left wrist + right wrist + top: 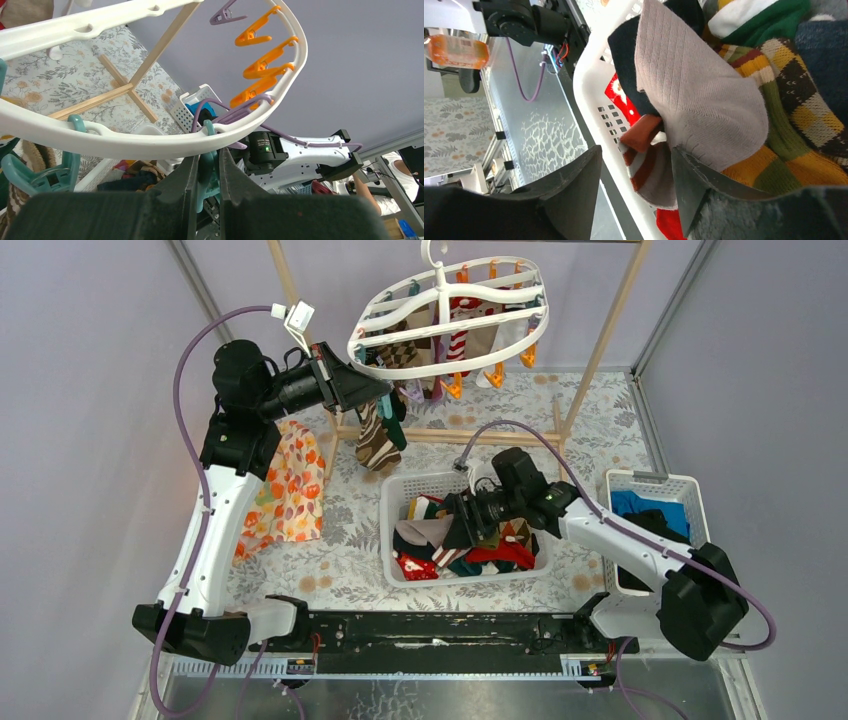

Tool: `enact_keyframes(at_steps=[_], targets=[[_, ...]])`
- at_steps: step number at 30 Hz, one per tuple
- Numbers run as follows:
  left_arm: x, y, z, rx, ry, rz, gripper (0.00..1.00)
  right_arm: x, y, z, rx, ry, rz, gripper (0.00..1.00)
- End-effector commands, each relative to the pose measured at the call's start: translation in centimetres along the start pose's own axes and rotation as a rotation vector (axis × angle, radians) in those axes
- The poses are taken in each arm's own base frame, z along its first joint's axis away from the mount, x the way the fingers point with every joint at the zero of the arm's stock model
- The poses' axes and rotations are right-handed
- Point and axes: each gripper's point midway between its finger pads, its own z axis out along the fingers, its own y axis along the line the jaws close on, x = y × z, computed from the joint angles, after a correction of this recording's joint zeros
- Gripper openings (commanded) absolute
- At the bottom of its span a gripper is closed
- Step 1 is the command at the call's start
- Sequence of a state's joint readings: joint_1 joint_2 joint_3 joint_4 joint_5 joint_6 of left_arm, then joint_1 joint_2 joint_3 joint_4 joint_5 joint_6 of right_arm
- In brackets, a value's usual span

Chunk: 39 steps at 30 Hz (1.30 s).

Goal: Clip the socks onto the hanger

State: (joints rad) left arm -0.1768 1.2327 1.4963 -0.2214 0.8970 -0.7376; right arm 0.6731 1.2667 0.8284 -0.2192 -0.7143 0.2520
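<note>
The white oval hanger [450, 315] hangs from the wooden rack, with several socks clipped under it. My left gripper [362, 388] reaches under its near rim [150, 142] and is shut on a teal clip [209, 172] dangling there. A brown-and-cream striped sock [378, 440] hangs just below that gripper. More socks [470, 545] in mixed colours fill the white basket [392, 530]. My right gripper [462, 525] is low over them and open. In the right wrist view its fingers [574, 185] straddle the basket rim [594, 95] and a red-and-white striped sock [649, 165], beside a grey sock [694, 85].
A second white basket [690, 490] with blue and black clothes stands at the right. An orange floral cloth [285, 485] lies at the left under the left arm. The wooden rack's posts [600, 340] and foot bar [450, 435] stand behind the sock basket.
</note>
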Motion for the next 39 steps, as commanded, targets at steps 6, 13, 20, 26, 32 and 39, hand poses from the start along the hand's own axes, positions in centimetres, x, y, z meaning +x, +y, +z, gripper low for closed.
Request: enact_keyframes(at_steps=[6,13,20,26,32,39], targets=[[-0.2,-1.6,-0.8,0.029,-0.01,0.07,0.03,-2.1,1.2,0.8,0.051,0.006,-0.03,0.72],[-0.3,-1.7,-1.0,0.024,-0.011,0.095,0.04,-3.1,2.7,2.2,0.079,-0.003,-0.038,0.73],[-0.3,-1.6,-1.1,0.016,-0.012,0.112,0.04,-3.3,6.8,2.9,-0.014,-0.039,-0.083,0.72],[-0.3,-1.4,-1.1,0.01,-0.013,0.116,0.04,-3.9,8.1,1.9,0.038,-0.099,-0.108,0.71],[-0.3,-1.4,-1.2,0.006,-0.015,0.118,0.04,-3.9,3.3,-0.2,0.334,-0.121,-0.102,0.71],[-0.3,-1.3,-1.2,0.005,-0.015,0.122,0.04,-0.3,4.3,-0.4,0.24,0.001,-0.121,0.7]])
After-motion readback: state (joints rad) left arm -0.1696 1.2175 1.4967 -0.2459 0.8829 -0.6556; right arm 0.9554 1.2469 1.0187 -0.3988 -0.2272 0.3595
